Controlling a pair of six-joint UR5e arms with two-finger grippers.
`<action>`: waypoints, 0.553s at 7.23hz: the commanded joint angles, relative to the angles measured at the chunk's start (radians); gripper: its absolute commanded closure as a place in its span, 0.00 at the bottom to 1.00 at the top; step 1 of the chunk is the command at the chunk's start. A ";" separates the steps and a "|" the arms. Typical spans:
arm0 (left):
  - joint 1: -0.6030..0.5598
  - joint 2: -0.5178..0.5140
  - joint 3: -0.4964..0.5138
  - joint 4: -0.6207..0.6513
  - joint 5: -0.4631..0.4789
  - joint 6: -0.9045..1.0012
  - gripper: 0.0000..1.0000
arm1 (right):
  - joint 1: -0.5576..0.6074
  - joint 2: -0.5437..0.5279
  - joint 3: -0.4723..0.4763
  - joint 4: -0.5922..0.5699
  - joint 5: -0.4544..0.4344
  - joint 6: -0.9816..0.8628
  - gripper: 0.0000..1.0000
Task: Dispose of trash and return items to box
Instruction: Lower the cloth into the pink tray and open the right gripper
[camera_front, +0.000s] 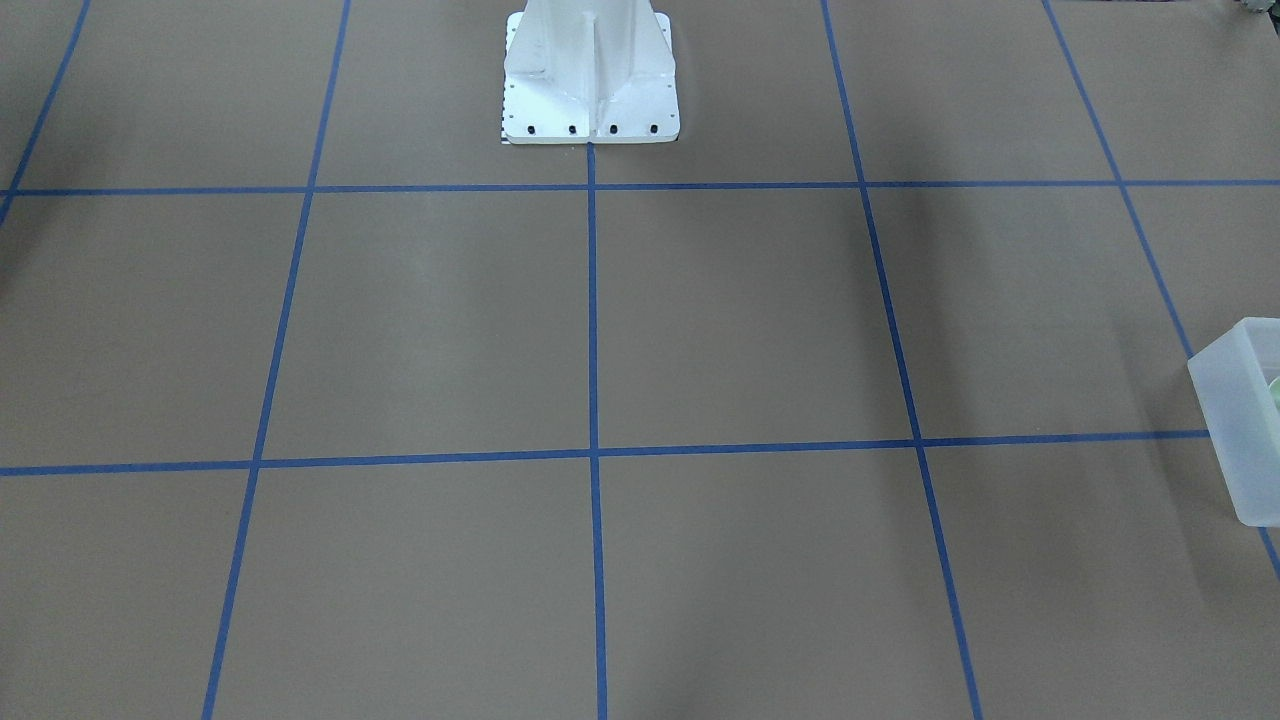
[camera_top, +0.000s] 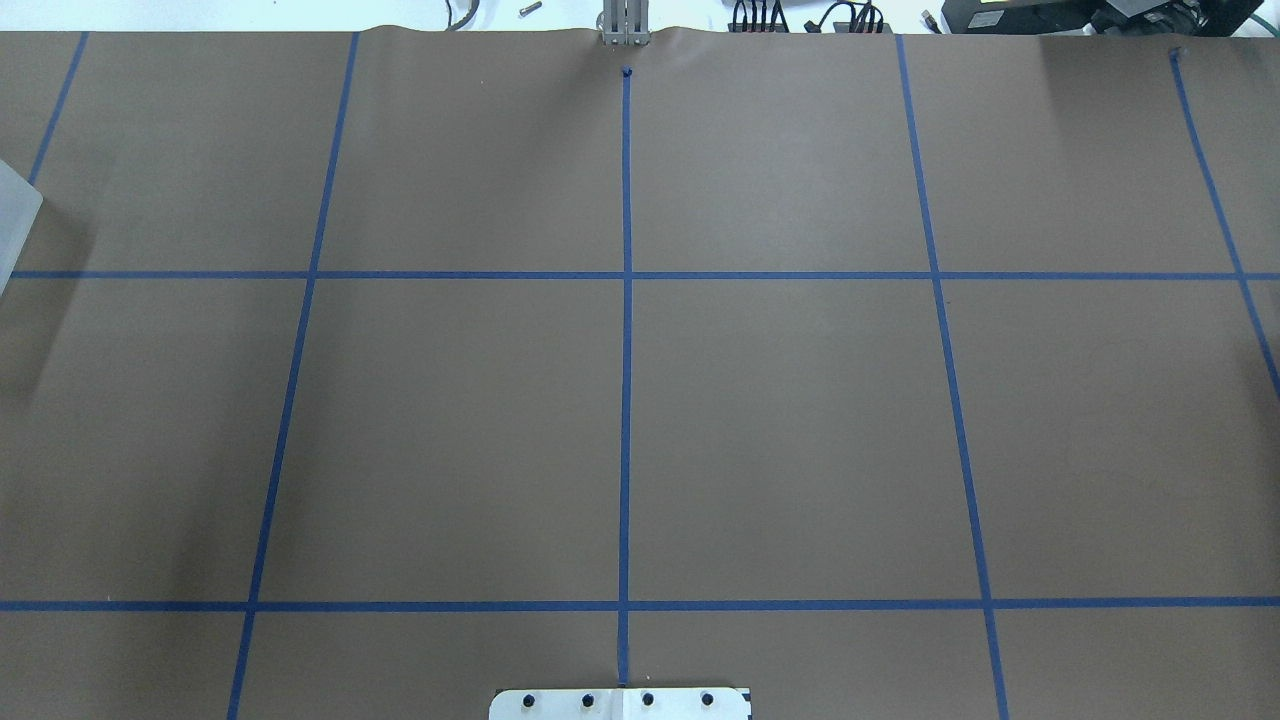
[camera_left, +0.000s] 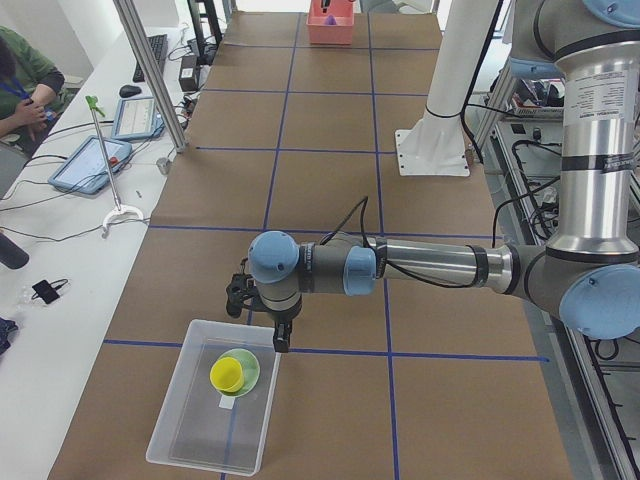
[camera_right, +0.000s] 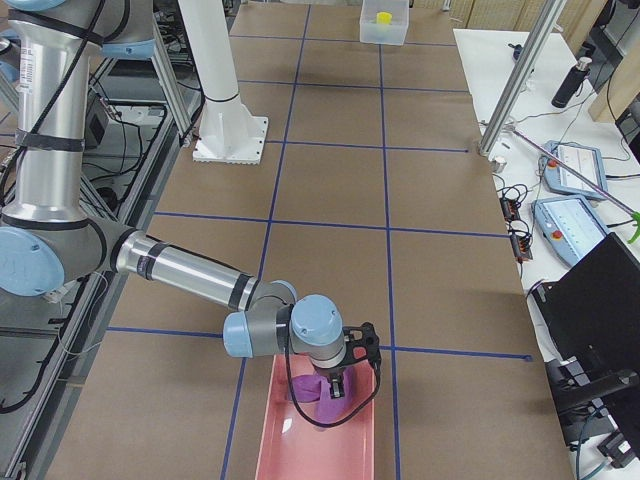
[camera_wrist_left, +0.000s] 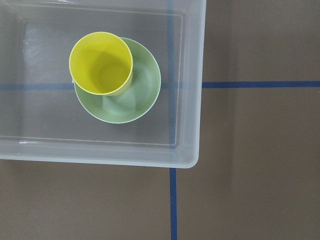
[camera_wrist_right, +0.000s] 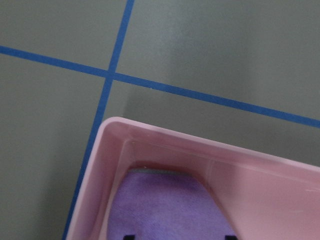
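Yellow cup upright, mouth up, in green bowl, inside box

The small yellow cup stands upright, mouth open, inside the pale green bowl, off to one side of it. Both sit in the translucent frosted box — toward one end, near a rounded corner — which rests flat on the brown table, straddling a blue tape line.
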 joint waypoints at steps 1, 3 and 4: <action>0.000 0.005 0.000 0.000 0.000 0.000 0.01 | 0.000 0.013 0.078 -0.128 0.038 -0.001 0.00; 0.000 0.007 0.000 0.000 0.000 0.000 0.01 | 0.003 -0.007 0.288 -0.492 -0.012 -0.035 0.00; 0.000 0.007 0.001 0.000 0.000 0.000 0.01 | 0.008 -0.025 0.310 -0.492 -0.100 -0.049 0.00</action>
